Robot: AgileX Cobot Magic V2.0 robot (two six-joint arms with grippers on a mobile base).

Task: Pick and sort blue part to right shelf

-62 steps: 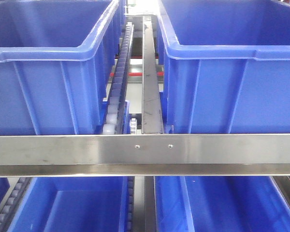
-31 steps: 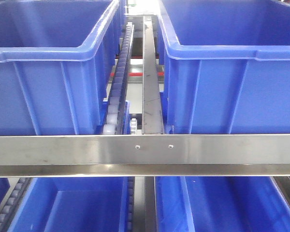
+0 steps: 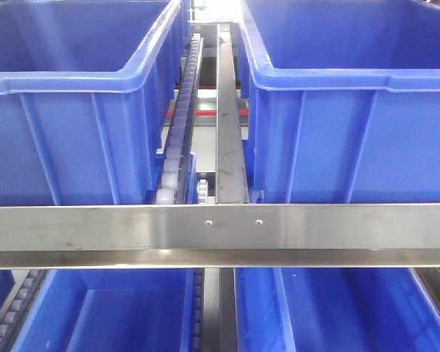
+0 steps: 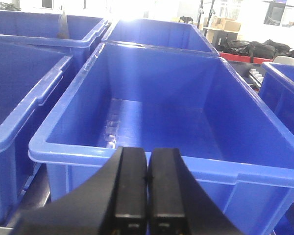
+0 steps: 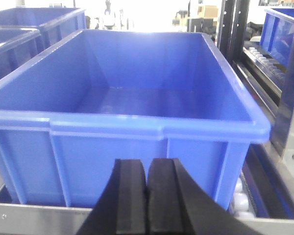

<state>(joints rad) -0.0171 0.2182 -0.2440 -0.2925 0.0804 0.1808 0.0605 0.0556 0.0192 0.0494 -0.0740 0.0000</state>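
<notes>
Front-facing view is filled by the right shelf (image 3: 220,227), a stainless-steel rack whose broad horizontal front rail runs across the lower half of the frame. Above that rail stand two large open-top blue bins side by side: the upper left bin (image 3: 66,110) and the upper right bin (image 3: 352,110), each with its front wall just behind the rail. Between them, running back from the rail, lie a white roller track (image 3: 177,125) close against the left bin and a flat steel divider strip (image 3: 229,117) close against the right bin. Below the rail, the open tops of two lower-tier bins (image 3: 110,312) show, with another roller track at the far lower left.

From the left wrist camera, a deep blue bin (image 4: 157,117) sits straight ahead of the left gripper (image 4: 147,196), and what shows of its floor is bare. More blue bins stand to its left and behind it. The left gripper's two black fingers (image 4: 130,191) are pressed together with nothing between them.

From the right wrist camera, another blue bin (image 5: 127,103) rests on the rack directly ahead of the right gripper (image 5: 148,203), whose black fingers (image 5: 131,200) are likewise closed against each other and hold nothing. A few white rollers (image 5: 241,201) show just beside this bin's lower right corner.

No view shows the blue part; neither gripper carries it, and no bin floor that can be seen holds it.
</notes>
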